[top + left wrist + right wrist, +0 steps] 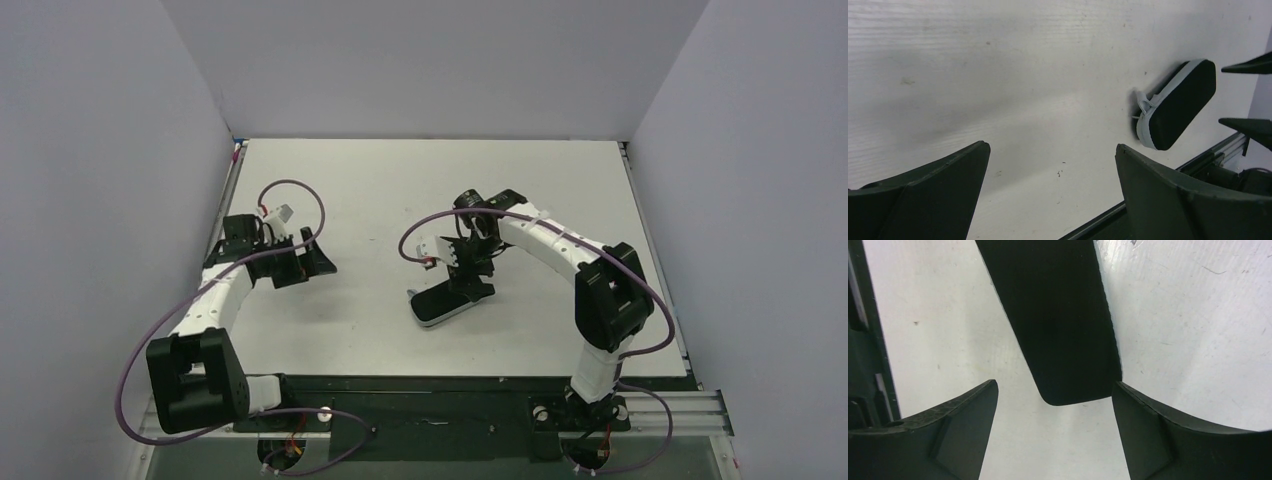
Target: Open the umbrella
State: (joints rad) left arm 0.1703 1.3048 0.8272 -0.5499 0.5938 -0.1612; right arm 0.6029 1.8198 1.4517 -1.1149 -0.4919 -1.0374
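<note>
Umbrella (pixel 447 305), a flat black oblong with a pale grey rim and a small grey tie at one end, lies slantwise on the scuffed white table (pixel 400 180), right of centre and near the black front rail (pixel 420 378). The right gripper (pixel 470 278) hangs over its far end, hiding that end from above; its jaws are spread and released, one finger (pixel 1148 435) just beside the umbrella's rounded corner, the other apart. The left gripper (pixel 315 262), well apart to the left, gapes wide and holds nothing. Purple cables (pixel 300 190) loop off both arms.
</note>
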